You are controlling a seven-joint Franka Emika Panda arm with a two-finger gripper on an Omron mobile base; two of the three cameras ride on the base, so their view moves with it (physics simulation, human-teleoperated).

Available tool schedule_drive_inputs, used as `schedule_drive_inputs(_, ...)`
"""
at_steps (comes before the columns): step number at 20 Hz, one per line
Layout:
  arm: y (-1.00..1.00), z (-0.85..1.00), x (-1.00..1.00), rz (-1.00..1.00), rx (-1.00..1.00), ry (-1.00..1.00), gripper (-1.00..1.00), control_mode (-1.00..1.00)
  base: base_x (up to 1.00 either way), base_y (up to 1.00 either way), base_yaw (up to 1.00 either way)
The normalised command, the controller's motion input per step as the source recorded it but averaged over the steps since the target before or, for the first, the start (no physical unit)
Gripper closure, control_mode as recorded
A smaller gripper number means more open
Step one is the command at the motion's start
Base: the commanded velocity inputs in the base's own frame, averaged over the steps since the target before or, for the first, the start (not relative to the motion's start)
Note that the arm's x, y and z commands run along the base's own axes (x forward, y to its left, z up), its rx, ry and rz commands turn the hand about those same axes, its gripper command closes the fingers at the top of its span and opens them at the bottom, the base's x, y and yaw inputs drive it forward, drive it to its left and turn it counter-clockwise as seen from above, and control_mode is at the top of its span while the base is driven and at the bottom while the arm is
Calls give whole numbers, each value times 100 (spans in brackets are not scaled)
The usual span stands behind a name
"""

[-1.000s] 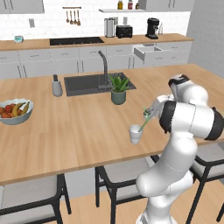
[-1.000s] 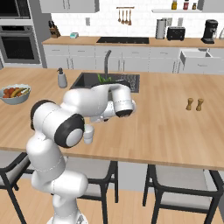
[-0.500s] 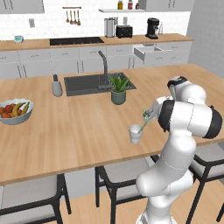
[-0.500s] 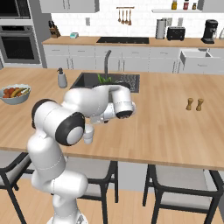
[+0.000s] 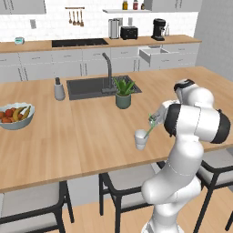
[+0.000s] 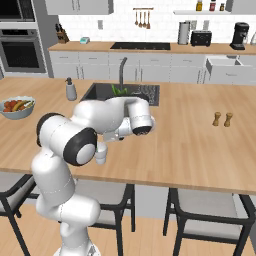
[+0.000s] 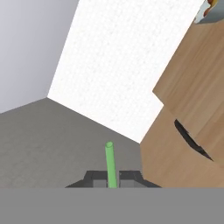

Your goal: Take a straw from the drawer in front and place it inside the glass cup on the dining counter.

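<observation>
The glass cup (image 5: 141,139) stands near the front edge of the light-wood dining counter (image 5: 82,136). My gripper (image 5: 155,118) hovers just above and to the right of it, shut on the thin green straw (image 5: 150,125). The straw slants down to the left and its lower end meets the cup's rim. In the hand view the straw (image 7: 110,162) sticks out from between the dark fingertips (image 7: 94,177). The arm hides little of the cup (image 6: 101,154) in the right base view. The pale drawer (image 5: 153,54) stands open in the far wall cabinets.
The counter carries a dark sink (image 5: 93,87) with a black tap (image 5: 108,68), a plant pot (image 5: 123,98), a grey soap dispenser (image 5: 59,90), a fruit bowl (image 5: 15,119) at the left, and two small shakers (image 6: 222,119). Stools (image 5: 32,202) line the front edge.
The hand with the straw has sunk slightly toward the cup. Everything else is still.
</observation>
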Motion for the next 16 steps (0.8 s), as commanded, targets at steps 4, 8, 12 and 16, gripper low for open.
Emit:
schedule_drive_inputs(4, 0, 3, 0, 0, 0, 0, 100, -100, 0, 0, 0)
schedule_drive_inputs(8, 0, 1, 8, 0, 0, 0, 100, -100, 0, 0, 0)
schedule_drive_inputs(12, -8, 0, 35, 0, 0, 1, 100, -100, 0, 0, 0)
schedule_drive_inputs(16, -16, 0, 43, 0, 0, 5, 100, -100, 0, 0, 0)
